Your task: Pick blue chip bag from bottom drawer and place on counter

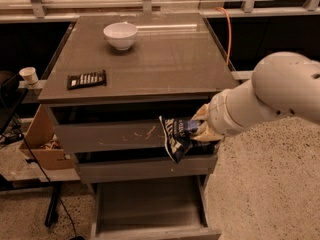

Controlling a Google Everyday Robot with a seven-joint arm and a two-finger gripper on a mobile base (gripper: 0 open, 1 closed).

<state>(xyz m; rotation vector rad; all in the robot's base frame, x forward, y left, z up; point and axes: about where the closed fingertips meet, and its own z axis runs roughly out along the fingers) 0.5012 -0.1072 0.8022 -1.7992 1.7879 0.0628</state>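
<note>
White-printed blue chip bag (176,137) in pale end effector (200,129)

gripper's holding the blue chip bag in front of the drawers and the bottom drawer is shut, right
Not quite. The bottom drawer is pulled open, not shut, as the camera view shows. The rest is right: the gripper holds the blue chip bag in front of the drawers.

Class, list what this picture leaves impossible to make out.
Camera view:
Print on the blue chip bag, held by the gripper before the scratched drawer front: too crumpled to read.
Front of the bottom drawer: cut off by the bottom edge.
Markings on the black bar: too small.
</note>
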